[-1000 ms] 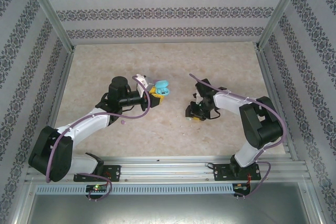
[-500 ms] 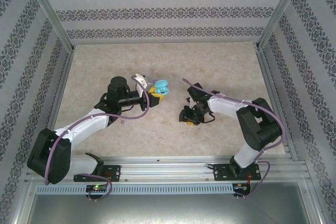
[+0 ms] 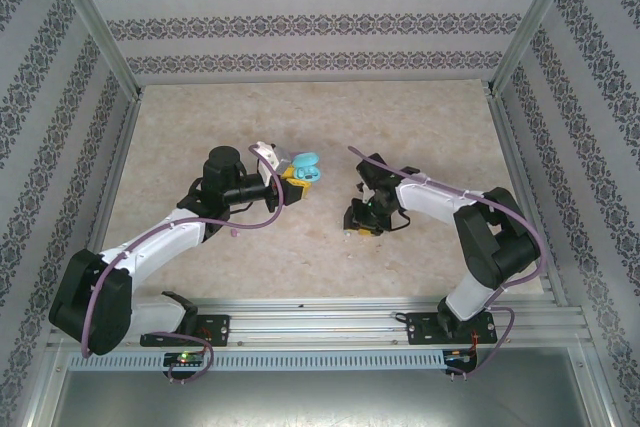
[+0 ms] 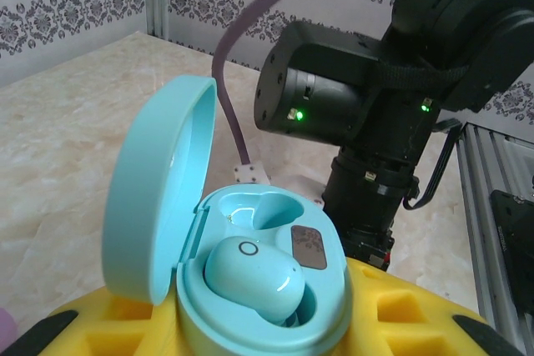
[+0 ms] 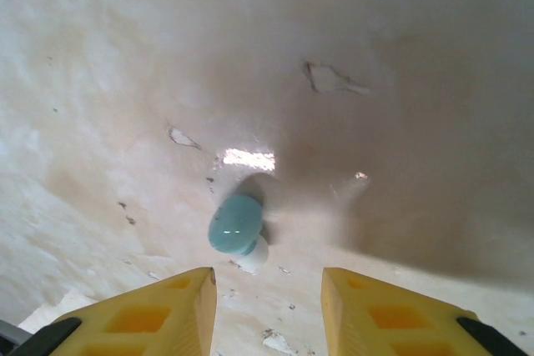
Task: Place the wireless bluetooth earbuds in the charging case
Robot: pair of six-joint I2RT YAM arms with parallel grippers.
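Observation:
My left gripper (image 3: 293,180) is shut on the light blue charging case (image 4: 267,323), held above the table with its lid (image 4: 154,198) swung open. One light blue earbud (image 4: 253,277) sits in the nearer socket of the case. The far socket (image 4: 265,208) is empty. The same case (image 3: 306,164) shows in the top external view. A second light blue earbud (image 5: 236,224) lies on the table with its white tip toward the camera. My right gripper (image 5: 267,283) hovers open just short of it, the bud ahead of the gap between the yellow fingers. Nothing is between the fingers.
The right arm (image 4: 375,97) looms close across from the held case. A small lilac bud-like piece (image 3: 233,233) lies on the table by the left forearm. A pale pink-white object (image 3: 264,151) sits by the left gripper's far side. Patterned walls (image 3: 320,27) enclose the marble table (image 3: 420,117).
My right gripper has shifted left and slightly nearer over the table, staying open. The left gripper with the case has barely moved.

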